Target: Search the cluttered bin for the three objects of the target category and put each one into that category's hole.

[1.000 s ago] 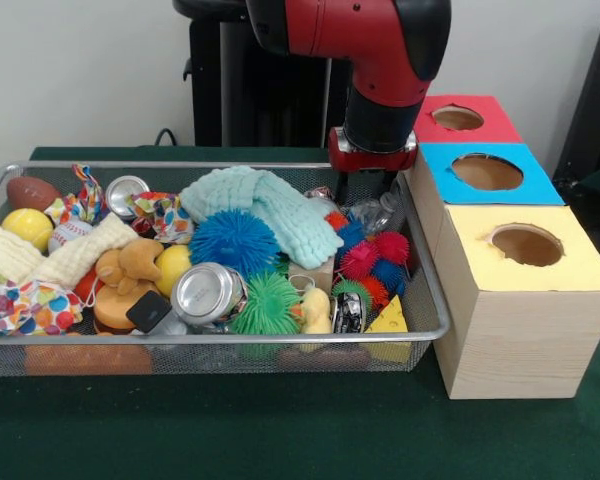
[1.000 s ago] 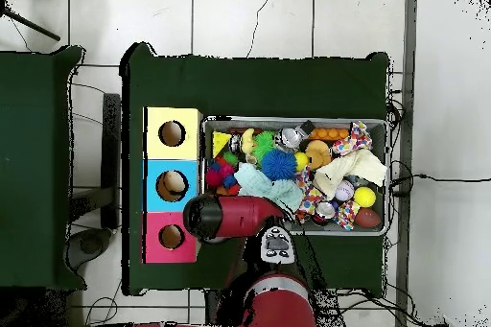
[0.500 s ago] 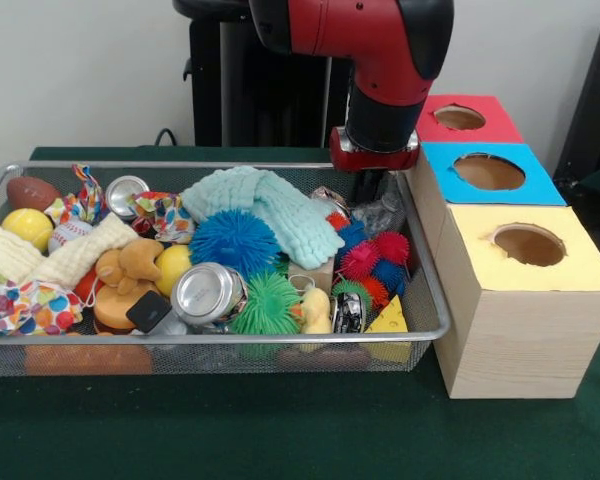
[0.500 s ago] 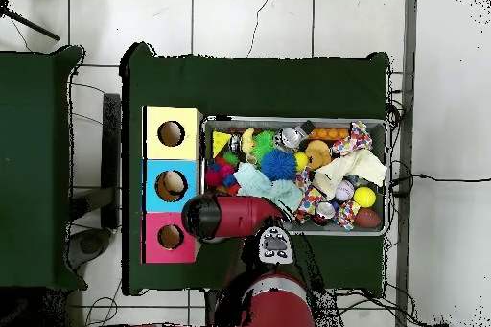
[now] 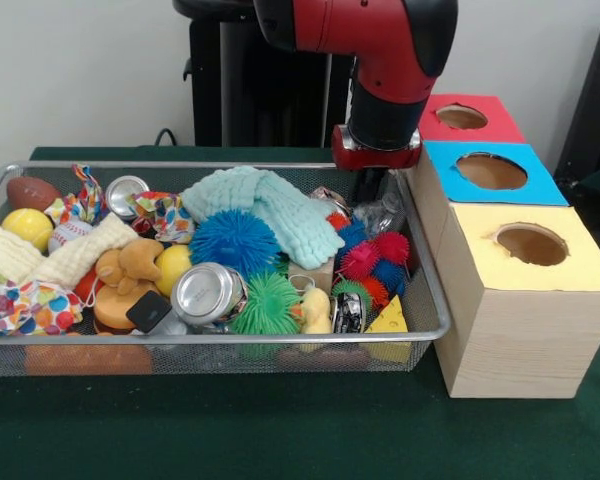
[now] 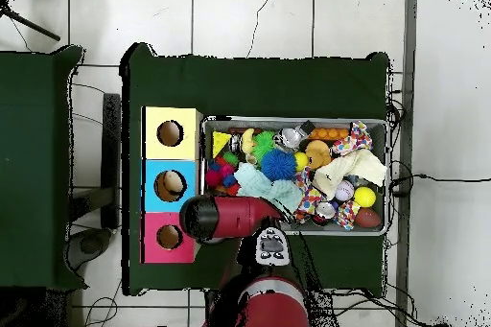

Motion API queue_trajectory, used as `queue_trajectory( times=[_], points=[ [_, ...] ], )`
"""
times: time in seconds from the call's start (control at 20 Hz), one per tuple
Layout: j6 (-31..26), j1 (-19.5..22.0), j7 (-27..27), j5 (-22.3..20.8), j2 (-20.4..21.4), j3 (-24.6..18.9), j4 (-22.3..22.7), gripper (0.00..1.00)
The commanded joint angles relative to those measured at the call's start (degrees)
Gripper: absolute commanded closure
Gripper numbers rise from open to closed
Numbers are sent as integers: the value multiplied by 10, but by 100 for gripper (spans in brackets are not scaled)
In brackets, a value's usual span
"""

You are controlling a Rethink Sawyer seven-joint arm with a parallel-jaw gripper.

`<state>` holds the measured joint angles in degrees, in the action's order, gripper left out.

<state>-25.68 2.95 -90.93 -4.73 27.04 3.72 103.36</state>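
My gripper [image 5: 377,197] hangs at the right end of the wire bin [image 5: 230,338], close to the blue box. It looks shut behind a crumpled clear plastic bottle [image 5: 388,214], lying beside the spiky balls [image 5: 372,262]. Three boxes stand in a row to the right: red [image 5: 502,129], blue [image 5: 536,186] and yellow [image 5: 580,266], each with a round hole. From overhead the arm's head [image 6: 201,218] hides the gripper and the bottle, between the bin [image 6: 387,179] and the red box [image 6: 188,247].
The bin is crowded: a silver can [image 5: 208,293], a second can [image 5: 126,193], a mint cloth [image 5: 265,205], a blue spiky ball [image 5: 234,240], a green one [image 5: 267,303], a football [image 5: 30,192], a cheese wedge [image 5: 388,320].
The arm has drifted a little to the right, toward the boxes, and the gripper has closed. The bin's contents have stayed put.
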Motion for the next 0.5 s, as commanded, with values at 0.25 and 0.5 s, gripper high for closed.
queue_trajectory(
  times=[0.25, 0.5],
  points=[
    [-61, -40, -118, 40, 68, -20, 6, 100],
    [-83, -42, -110, 41, 75, -16, 3, 100]
  ],
)
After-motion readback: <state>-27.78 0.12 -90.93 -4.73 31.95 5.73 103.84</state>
